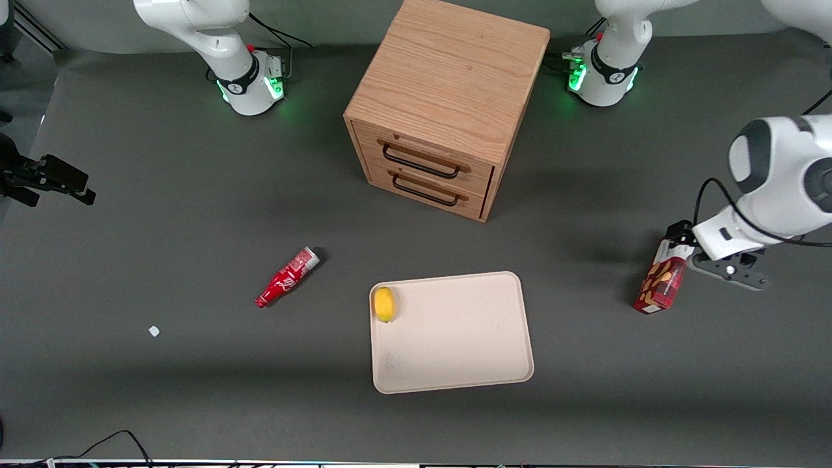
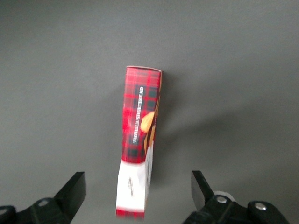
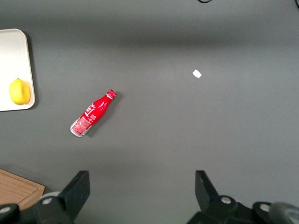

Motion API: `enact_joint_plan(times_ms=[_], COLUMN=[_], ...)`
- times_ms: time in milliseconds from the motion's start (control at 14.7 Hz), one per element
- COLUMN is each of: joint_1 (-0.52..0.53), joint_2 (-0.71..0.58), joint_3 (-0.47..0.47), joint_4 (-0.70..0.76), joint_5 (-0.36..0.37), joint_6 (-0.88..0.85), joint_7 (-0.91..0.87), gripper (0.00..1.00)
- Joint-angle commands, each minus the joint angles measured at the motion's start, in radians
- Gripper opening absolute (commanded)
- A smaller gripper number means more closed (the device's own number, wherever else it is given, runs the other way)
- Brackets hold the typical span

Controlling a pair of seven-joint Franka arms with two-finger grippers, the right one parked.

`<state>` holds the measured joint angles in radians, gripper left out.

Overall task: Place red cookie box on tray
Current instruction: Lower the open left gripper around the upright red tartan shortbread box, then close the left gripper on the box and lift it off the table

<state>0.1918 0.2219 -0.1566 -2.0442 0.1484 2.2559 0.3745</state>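
The gripper (image 2: 138, 191) has its jaws spread wide, one finger (image 2: 74, 190) to each side and well above the red cookie box (image 2: 139, 154), with grey table showing between each finger and the cardboard, so nothing is grasped or touched. In the front view the gripper (image 1: 679, 244) appears at the box's upper end, well off from the tray toward the working arm's end of the table.

The red cookie box (image 1: 662, 278) rests on the table (image 1: 162, 390), lying tilted, one end nearer the front camera than the other. It is slim and dark red; the wrist view shows a tartan pattern on its narrow side, a line of white lettering, a tan cookie picture and a white panel at the end closest to the gripper.

The left arm (image 1: 773, 188) reaches in high from the table's edge, its white forearm sloping down to the wrist well above the box.

The wooden drawer cabinet (image 1: 442, 104) stands farther from the front camera than the tray, with two dark handles on its front. The beige tray (image 1: 468, 338) lies flat, with a lemon (image 1: 384, 303) in one corner. A red bottle (image 1: 286, 277) lies on its side beside the tray, toward the parked arm's end, and a small white scrap (image 1: 153, 331) lies farther that way
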Motion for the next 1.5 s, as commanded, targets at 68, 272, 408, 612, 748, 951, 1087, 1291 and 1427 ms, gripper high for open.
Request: enact_joint_plan(times_ms=[68,272,408,612,748,951,1087,1291,1427], joint_1=[0.005,-0.003,-0.005,-0.011,-0.012,-0.014,-0.015,-0.012,-0.012], joint_2=[0.054,0.097,0.117,0.146,0.148,0.148,0.143,0.117,0.077], joint_3=[0.019,0.040,0.043,0.061,0.062,0.062,0.062,0.060,0.058], joint_4=[-0.114,-0.126,-0.126,-0.126,-0.125,-0.119,-0.110,-0.073,0.002], joint_5=[0.020,0.020,0.020,0.020,0.020,0.020,0.020,0.019,0.005], joint_6=[0.238,0.297,0.307,0.344,0.347,0.338,0.327,0.269,0.118], joint_7=[0.038,0.038,0.038,0.038,0.040,0.041,0.040,0.037,0.032], gripper=[1.00,1.00,1.00,0.82,0.40,0.00,0.00,0.00,0.00])
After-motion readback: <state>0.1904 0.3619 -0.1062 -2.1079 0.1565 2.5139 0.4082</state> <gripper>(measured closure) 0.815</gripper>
